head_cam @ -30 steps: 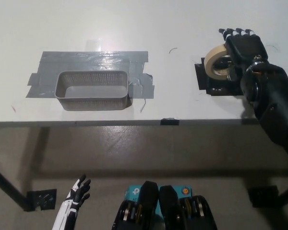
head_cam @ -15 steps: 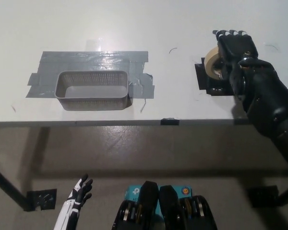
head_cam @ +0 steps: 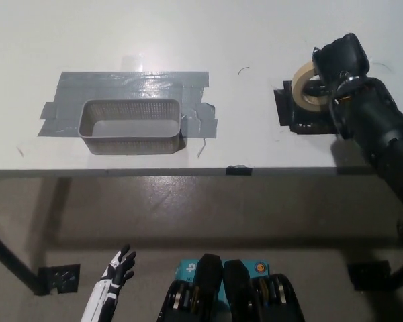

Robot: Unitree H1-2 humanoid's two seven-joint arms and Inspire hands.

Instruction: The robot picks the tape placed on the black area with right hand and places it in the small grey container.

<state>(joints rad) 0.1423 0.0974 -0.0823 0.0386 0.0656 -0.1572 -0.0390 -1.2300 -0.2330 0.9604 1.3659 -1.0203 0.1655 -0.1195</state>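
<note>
I have the right hand [head_cam: 340,59] with its fingers curled on the tape [head_cam: 307,86], over the black area [head_cam: 297,117] at 2 o'clock. I should keep the grip firm, lift clear, then carry toward the small grey container [head_cam: 130,125] at 10 o'clock. The left hand [head_cam: 119,270] hangs open at 7 o'clock.

From my seat, the white table [head_cam: 255,40] lies bare between the black area [head_cam: 287,115] on the right and the small grey container [head_cam: 130,126] on the left, so a hand has an unobstructed lane across that stretch. The container's mouth faces up and shows nothing inside; its mesh walls are the only raised edge along the way. Flat grey tape patches [head_cam: 131,84] surround it and pose no barrier. My right hand [head_cam: 340,62] is closed around the tape [head_cam: 307,86] over the black area. The left hand [head_cam: 119,270] hangs below the table edge, fingers spread, well clear.
</note>
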